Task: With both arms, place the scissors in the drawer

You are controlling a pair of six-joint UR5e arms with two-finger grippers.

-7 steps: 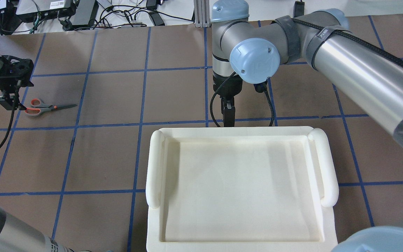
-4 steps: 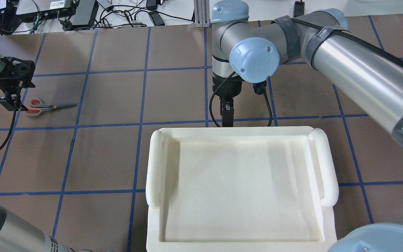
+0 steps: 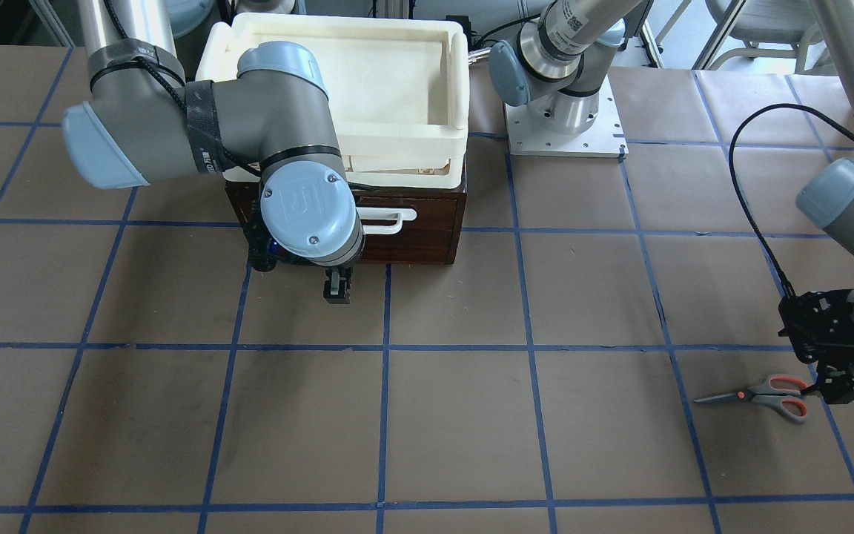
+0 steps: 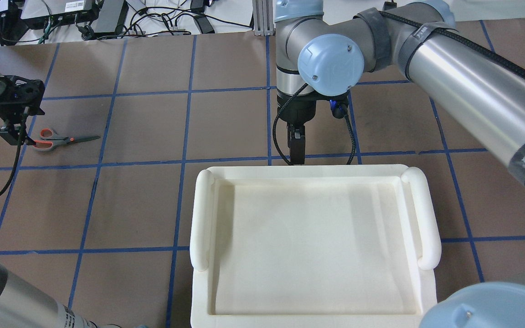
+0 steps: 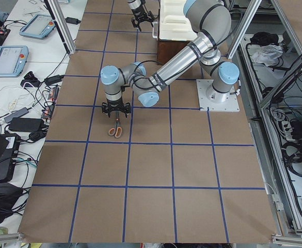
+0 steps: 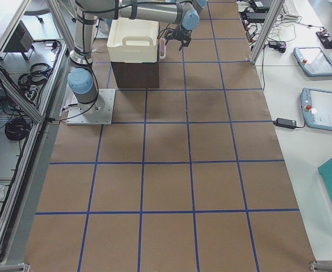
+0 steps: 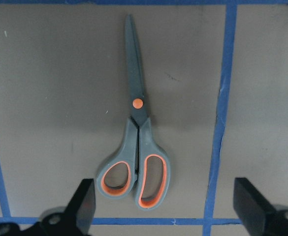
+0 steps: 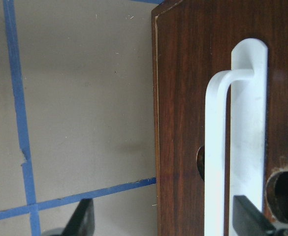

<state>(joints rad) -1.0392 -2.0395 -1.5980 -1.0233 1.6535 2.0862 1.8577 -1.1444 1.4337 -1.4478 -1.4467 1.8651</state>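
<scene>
The scissors [image 7: 136, 147] lie flat on the brown table, blades shut, grey handles with orange lining toward my left gripper [image 7: 168, 196]. That gripper is open and hovers over the handle end, touching nothing. They also show in the overhead view [image 4: 62, 139] and the front view [image 3: 764, 393], with the left gripper [image 4: 14, 133] beside the loops. The dark brown drawer [image 3: 427, 230] looks closed. My right gripper [image 8: 163, 216] is open in front of it, and the white bar handle [image 8: 217, 162] lies beyond its fingers.
A cream-white plastic tray [image 4: 201, 218] sits on top of the drawer cabinet. Blue tape lines grid the table. Cables and electronics [image 4: 84, 13] lie past the far edge. The right arm's base plate [image 3: 564, 122] stands beside the cabinet.
The right arm's wrist and elbow have shifted slightly away from the robot, its gripper staying at the drawer front. The left gripper has drifted slightly near the scissors' handles.
</scene>
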